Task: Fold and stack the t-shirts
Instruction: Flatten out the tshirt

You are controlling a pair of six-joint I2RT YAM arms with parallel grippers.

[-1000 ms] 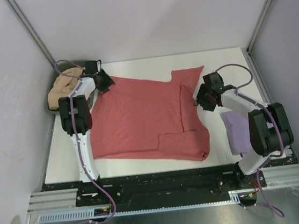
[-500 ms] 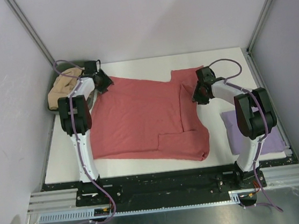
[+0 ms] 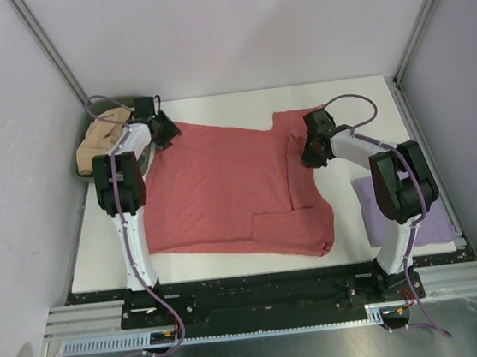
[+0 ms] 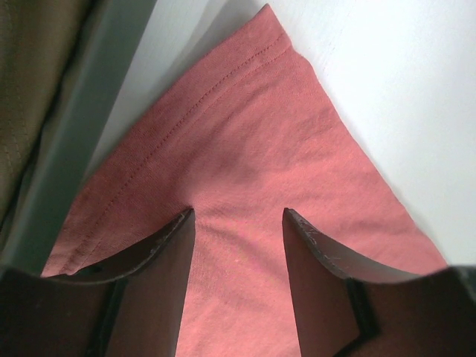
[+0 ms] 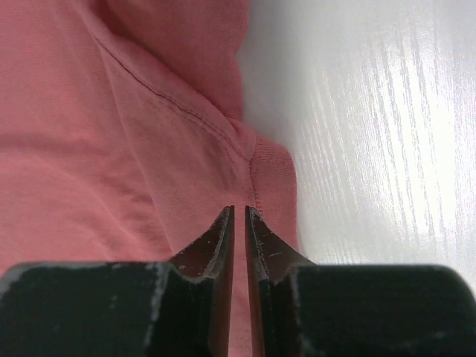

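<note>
1. Right gripper (image 5: pixel 239 210): the jaws are pinched almost together, with just a sliver between them. The tips sit right on a ribbed edge of the salmon-red t-shirt (image 3: pixel 222 189). It looks like a bit of cloth is nipped there, but I can't see it for sure.
2. Left gripper (image 4: pixel 238 212): the jaws are apart, straddling the tee's far-left hem corner. They touch or hover over the cloth and aren't clamping it.
3. The key relation: the tee lies flat on the table (image 3: pixel 358 96) with its long axis running left to right. The left gripper is at one end of the far edge and the right one is partway down the right edge, left arm on the hem and right arm on the sleeve side.
4. Nearly all the fabric lies toward the arm bases from the left gripper. My guess is the right gripper next pulls the folded-in cloth at the right edge out to the right.
5. Further out, the dark green bin (image 4: pixel 89 134) sits just beside the left gripper and holds the tan tee (image 3: pixel 100 138). The lavender tee (image 3: pixel 368 211) lies under the right arm, apart from the red one.
</note>
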